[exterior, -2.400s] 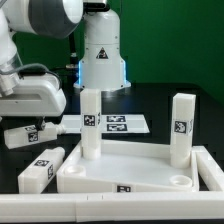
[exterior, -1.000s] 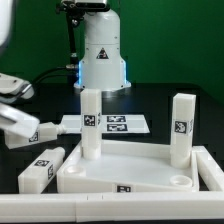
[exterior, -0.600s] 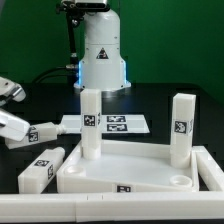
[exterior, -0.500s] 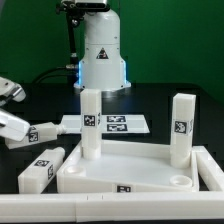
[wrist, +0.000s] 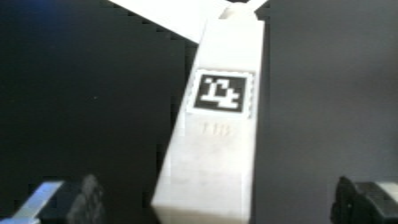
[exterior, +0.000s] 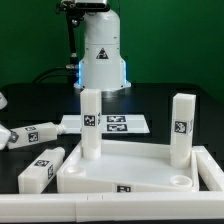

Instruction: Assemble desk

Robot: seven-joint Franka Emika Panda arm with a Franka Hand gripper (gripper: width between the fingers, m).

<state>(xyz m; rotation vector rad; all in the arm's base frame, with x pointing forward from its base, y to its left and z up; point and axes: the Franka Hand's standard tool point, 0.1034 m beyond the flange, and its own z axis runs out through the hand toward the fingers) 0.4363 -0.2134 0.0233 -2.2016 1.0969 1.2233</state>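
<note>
The white desk tabletop (exterior: 135,168) lies flat in front, with two legs standing upright in it: one at its far left corner (exterior: 90,122), one at its far right corner (exterior: 182,128). Two more tagged legs lie loose on the black table to the exterior view's left, one farther back (exterior: 36,134) and one beside the tabletop (exterior: 42,167). In the wrist view a lying leg (wrist: 217,120) shows its tag and runs between my gripper's (wrist: 219,203) two dark fingers (wrist: 68,200). The gripper is open, with a gap on each side of the leg. In the exterior view it is almost wholly off the left edge.
The marker board (exterior: 118,124) lies flat behind the tabletop. The white robot base (exterior: 102,55) stands at the back centre. A low white rail (exterior: 100,211) runs along the front and up the exterior view's right side (exterior: 206,165).
The arm has swung down and toward the exterior view's left until it is nearly out of that view, coming over the farther lying leg. The jaws stayed open; no part has moved.
</note>
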